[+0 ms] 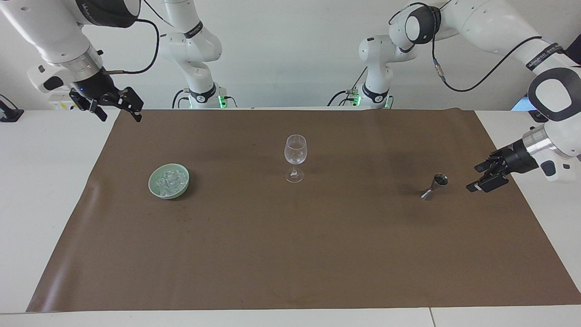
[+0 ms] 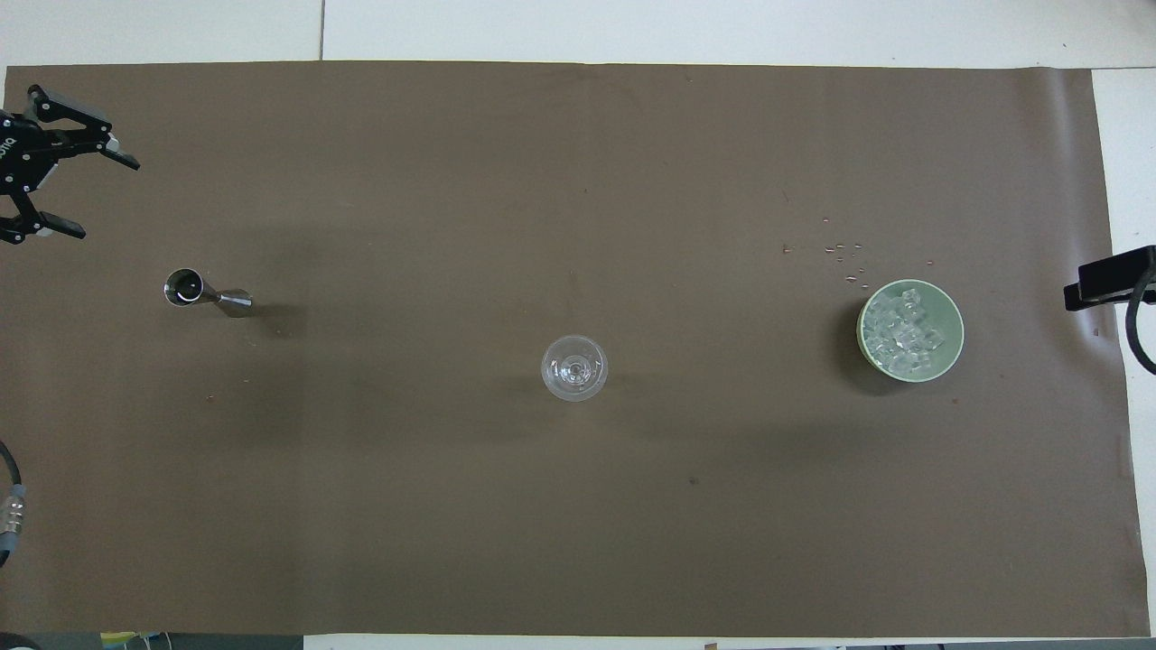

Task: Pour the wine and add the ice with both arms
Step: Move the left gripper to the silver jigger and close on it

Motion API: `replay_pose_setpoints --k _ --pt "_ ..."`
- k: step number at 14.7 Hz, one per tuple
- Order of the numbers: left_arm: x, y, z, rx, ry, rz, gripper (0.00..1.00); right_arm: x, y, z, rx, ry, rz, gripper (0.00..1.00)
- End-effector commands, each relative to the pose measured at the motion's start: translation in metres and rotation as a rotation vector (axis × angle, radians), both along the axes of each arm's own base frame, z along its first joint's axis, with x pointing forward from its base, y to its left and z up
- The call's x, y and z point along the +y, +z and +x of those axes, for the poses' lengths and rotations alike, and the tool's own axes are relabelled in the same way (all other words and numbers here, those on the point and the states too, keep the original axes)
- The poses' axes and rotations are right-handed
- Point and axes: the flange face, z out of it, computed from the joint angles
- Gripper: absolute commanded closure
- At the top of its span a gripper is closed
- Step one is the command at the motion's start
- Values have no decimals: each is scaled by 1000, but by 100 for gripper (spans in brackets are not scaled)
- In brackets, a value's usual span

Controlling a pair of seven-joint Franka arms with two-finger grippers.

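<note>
left gripper (image 1: 485,178): open, empty, in the air beside jigger (image 1: 434,186) | right gripper (image 1: 119,103): open, empty, over mat (image 1: 290,254) edge, waiting | ice (image 1: 170,181): in green bowl (image 1: 154,188), toward right arm's end | wine glass (image 1: 295,157): upright, mid-mat

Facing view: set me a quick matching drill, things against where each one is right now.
Things:
1. ice
2. wine glass
3. jigger
4. right pincer

Places:
A. middle of the brown mat
B. over the mat's short edge on the right arm's side
C. in the green bowl
D. toward the left arm's end, beside the open left pincer

Pairs: 1-C, 2-A, 3-D, 4-B
</note>
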Motion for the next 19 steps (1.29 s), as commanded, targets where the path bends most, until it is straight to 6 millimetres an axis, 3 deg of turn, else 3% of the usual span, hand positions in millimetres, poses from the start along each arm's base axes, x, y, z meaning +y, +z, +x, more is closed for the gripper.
replay_pose_setpoints --k 1,7,9,11,15,19 --pt "25 -29 -4 88 108 -41 0 -1 0 -3 3 -3 1 0" --pt "61 -82 -4 50 232 -62 0 -1 0 -3 3 -4 2 0" --pt "57 -110 -9 38 267 -55 0 -1 0 -3 3 -4 2 0" --pt "61 -118 -8 42 294 -94 0 -1 0 -3 3 -3 1 0" --pt "94 -164 -32 130 407 -209 2 -1 0 -3 3 -4 2 0" --pt "99 -193 -72 191 500 -281 0 -1 0 -3 3 -4 2 0"
